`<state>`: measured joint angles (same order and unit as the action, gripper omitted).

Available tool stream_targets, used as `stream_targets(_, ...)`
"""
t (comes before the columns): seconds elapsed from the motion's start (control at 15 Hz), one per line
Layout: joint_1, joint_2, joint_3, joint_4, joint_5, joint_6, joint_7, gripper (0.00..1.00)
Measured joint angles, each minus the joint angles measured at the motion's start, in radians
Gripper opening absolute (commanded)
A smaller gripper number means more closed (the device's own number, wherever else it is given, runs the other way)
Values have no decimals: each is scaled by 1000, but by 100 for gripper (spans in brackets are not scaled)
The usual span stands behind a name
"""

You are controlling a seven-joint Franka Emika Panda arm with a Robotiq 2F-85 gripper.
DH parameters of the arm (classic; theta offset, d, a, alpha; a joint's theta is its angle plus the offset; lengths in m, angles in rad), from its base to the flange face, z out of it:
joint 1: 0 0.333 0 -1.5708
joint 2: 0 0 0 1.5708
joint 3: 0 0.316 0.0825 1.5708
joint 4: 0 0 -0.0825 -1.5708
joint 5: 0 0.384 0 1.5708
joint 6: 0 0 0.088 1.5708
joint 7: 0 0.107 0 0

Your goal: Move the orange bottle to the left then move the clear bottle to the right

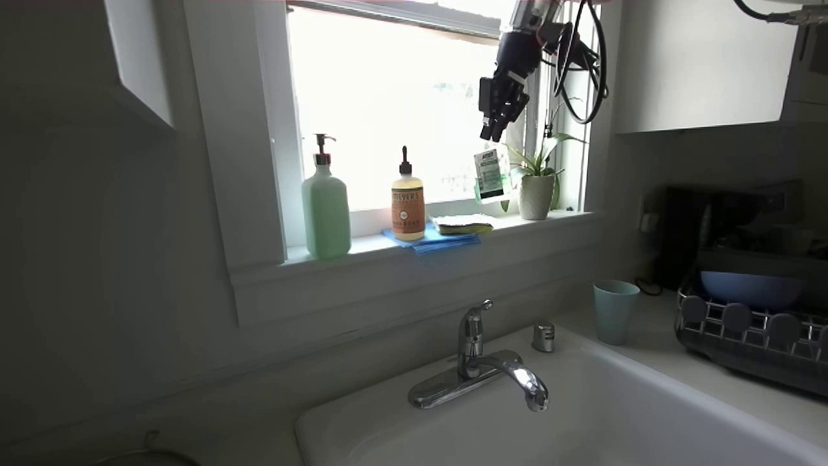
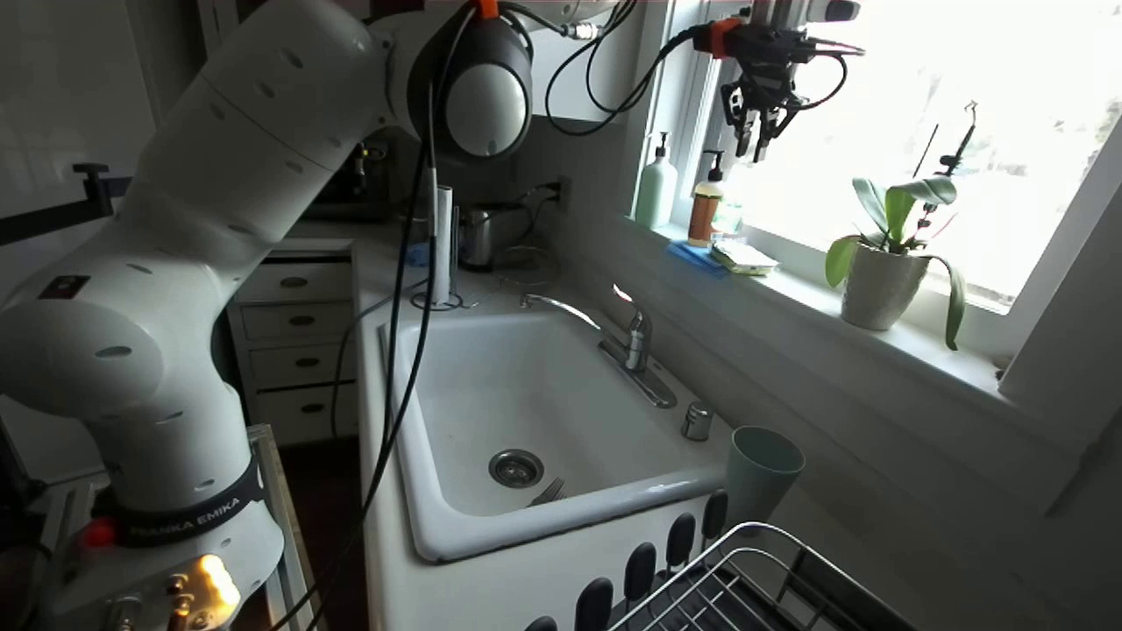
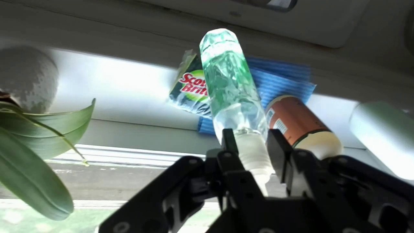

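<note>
The Panda arm point(image 2: 254, 123) slants up from its base and reaches high across the sink point(image 2: 491, 386) to the window, its Robotiq gripper point(image 2: 751, 156) pointing down with a slight tilt. The two fingers point(image 3: 229, 142) are pinched on the whitish top of the clear green-tinted bottle point(image 3: 231, 81) — one on each side in the wrist view. That bottle hangs directly beneath the gripper, above the windowsill point(image 3: 113, 87): top up between the fingers, base down, its long axis steep but leaning, the base swung toward the potted plant point(image 1: 536, 197) in an exterior view.

Below the gripper and off to one side, the orange Meyer's pump bottle point(image 1: 408, 207) stands upright — cap up — on blue cloths point(image 1: 446, 243). Under the gripper too lies a Scotch-Brite sponge pack point(image 3: 190, 87). Farther from the gripper, past the orange bottle, stands a pale-green pump dispenser point(image 1: 326, 213).
</note>
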<state>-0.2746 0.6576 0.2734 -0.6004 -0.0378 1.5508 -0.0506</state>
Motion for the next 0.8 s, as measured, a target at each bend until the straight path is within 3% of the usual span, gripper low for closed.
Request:
stream_targets(0.47, -52, -2, -50, -111, 0, 229, 79, 8)
stream_targets(0.8, -85, -42, -56, -287, 3, 371, 143, 8)
